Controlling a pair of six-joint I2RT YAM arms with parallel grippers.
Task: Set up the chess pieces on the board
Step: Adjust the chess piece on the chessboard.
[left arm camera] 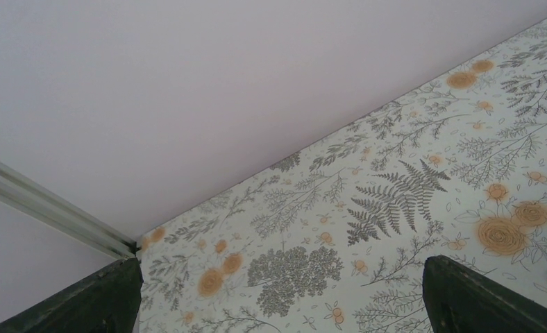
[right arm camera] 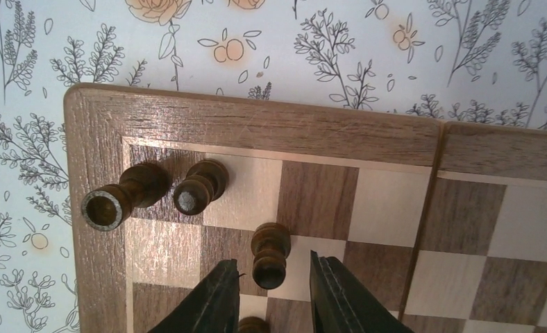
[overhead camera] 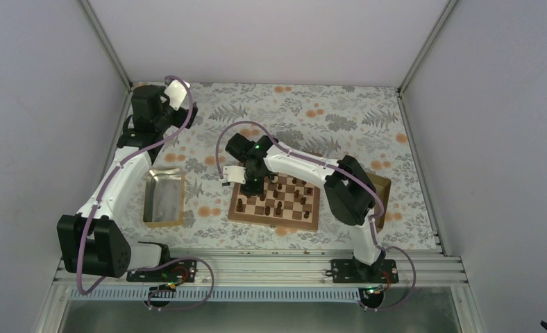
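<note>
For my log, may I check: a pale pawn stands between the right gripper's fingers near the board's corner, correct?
Not quite: the pawn is dark, not pale, as the right wrist view shows. It does stand between the right gripper's fingers near the board's corner.

No lettering, number, brand or sign can be read on the board (right arm camera: pixel 257 128) or the chess pieces (right arm camera: pixel 271 253).
</note>
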